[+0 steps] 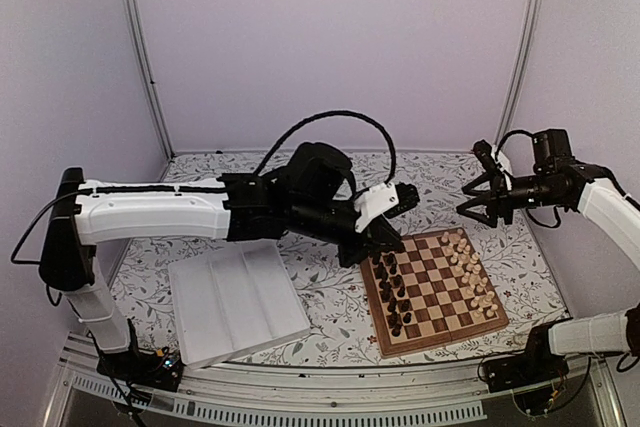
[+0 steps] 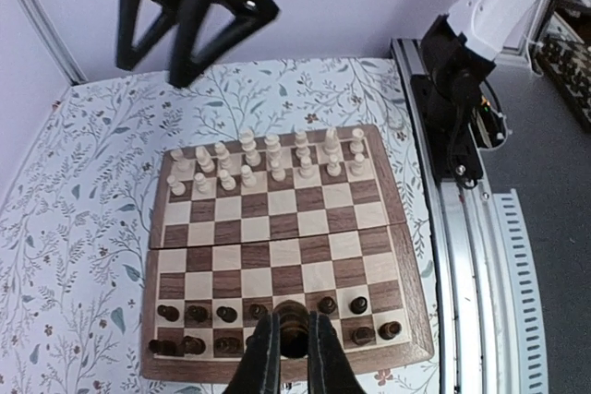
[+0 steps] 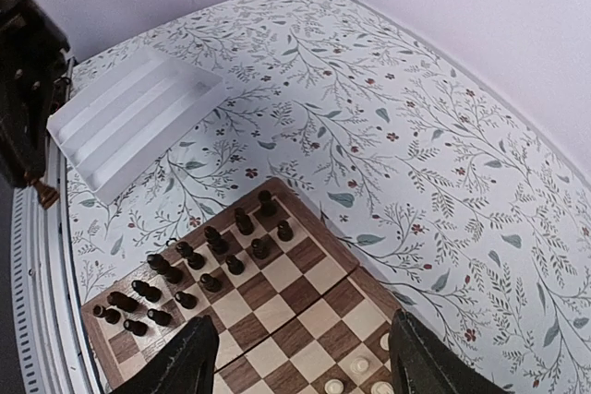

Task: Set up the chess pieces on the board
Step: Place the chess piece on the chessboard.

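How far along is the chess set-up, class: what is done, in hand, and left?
Done: the cream pieces fill two rows along one edge of the board, and most dark pieces stand in two rows opposite. In hand: the left tool grips one dark piece high above those rows. The right tool hangs open and empty. Left: release that piece; the tool hides any other gaps.

You've got soft, even light everywhere and no glare on the board (image 2: 286, 228). There's just a faint shadow under the left arm (image 1: 150, 212) on the table (image 1: 330, 292). The left gripper (image 2: 294, 334) fingers (image 2: 261, 362) blur up close, and both wrist views bend near their edges.
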